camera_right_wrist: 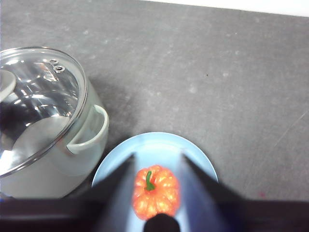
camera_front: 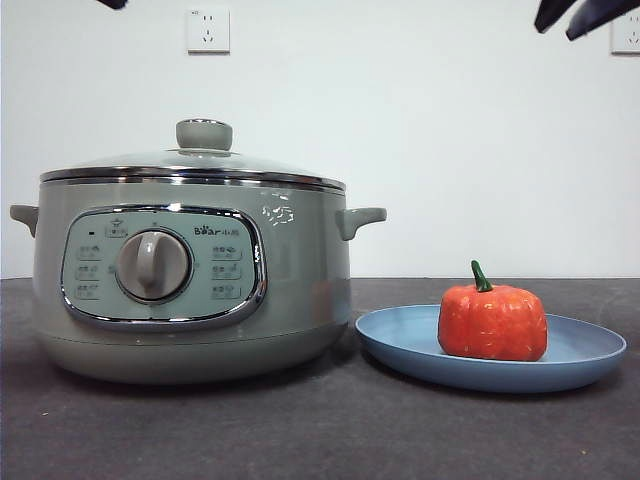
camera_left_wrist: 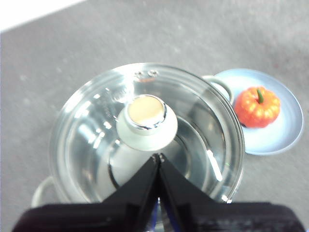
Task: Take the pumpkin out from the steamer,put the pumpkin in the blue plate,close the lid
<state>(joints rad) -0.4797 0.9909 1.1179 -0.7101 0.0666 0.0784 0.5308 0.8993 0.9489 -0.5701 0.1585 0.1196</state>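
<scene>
Currently, we observe the steamer (camera_front: 190, 290) standing on the dark grey table (camera_front: 320, 430) with the glass lid (camera_front: 195, 165) seated on its rim, the pale green knob (camera_front: 204, 134) uppermost. The pumpkin (camera_front: 492, 320) sits upright in the blue plate (camera_front: 400, 345), just beside the steamer, with its green stem (camera_front: 481, 277) pointing up.

In the left wrist view we see the left gripper (camera_left_wrist: 158, 157) above the lid, near the knob (camera_left_wrist: 147, 121), its two black jaws pressed together at the tips and holding nothing.

In the right wrist view we see the right gripper (camera_right_wrist: 157, 157) above the plate (camera_right_wrist: 193, 159); its jaws are partly open to either side of the pumpkin (camera_right_wrist: 157, 191), with nothing gripped between them.

In the front view, only black tips show at the top corners, with wall sockets (camera_front: 208, 30) behind.
</scene>
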